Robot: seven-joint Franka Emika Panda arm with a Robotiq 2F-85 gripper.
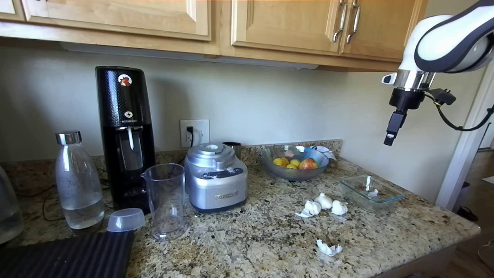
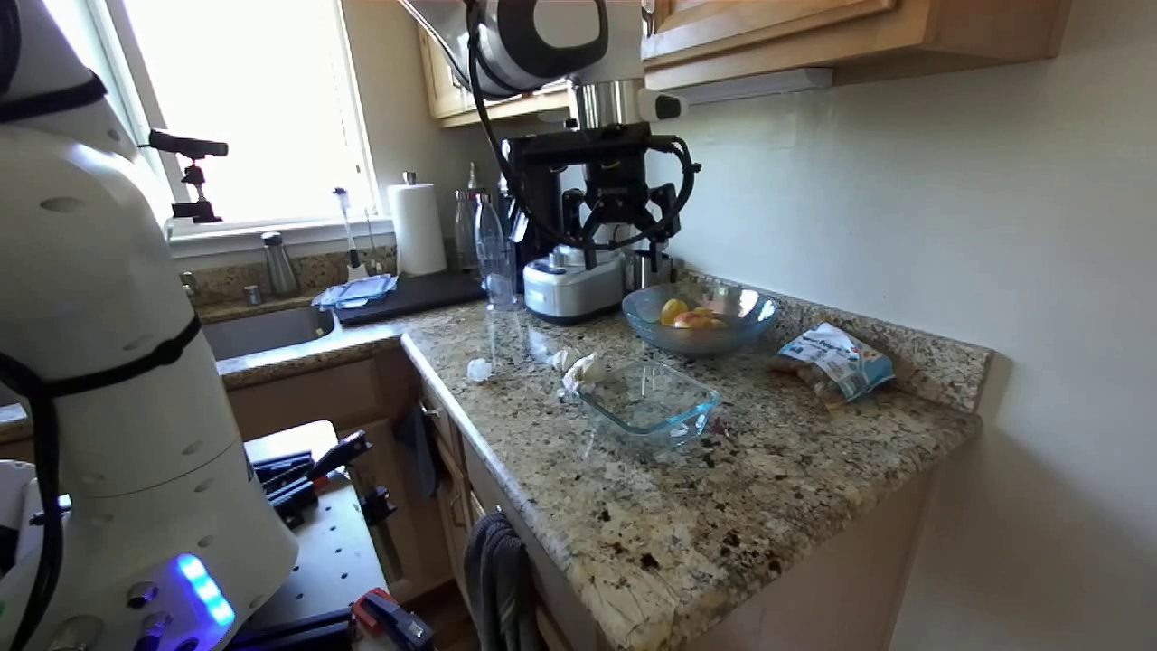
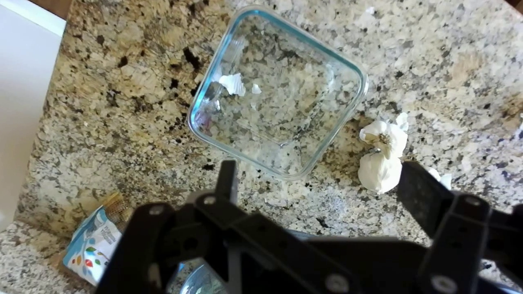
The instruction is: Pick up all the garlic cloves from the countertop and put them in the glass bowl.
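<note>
Garlic (image 1: 323, 201) sits on the countertop (image 1: 262, 243) in a tight cluster of bulbs, just beside the glass bowl (image 3: 363, 79); a curled peel (image 1: 329, 250) lies apart from it. White flecks show in the glass bowl, though I cannot tell peel from glare. My hand (image 3: 318, 175) is spread wide, fingers (image 3: 226, 179) well apart, with only air between them. One of them covers part of the garlic's loose skin in the wrist view. In both exterior views I hang high above the countertop, fingers pointing down. My arm (image 1: 451, 44) bends down at the wrist, and a black cable (image 2: 692, 176) loops across the hand. Farther out, the fruit bowl (image 1: 297, 176) stands near the wall, with a printed bag (image 2: 836, 362) near it. Along the countertop come the food processor (image 1: 217, 189), clear jug (image 1: 168, 204), black drinks machine (image 1: 125, 135) and bottle (image 1: 80, 181), with cupboards (image 1: 285, 29) above.
</note>
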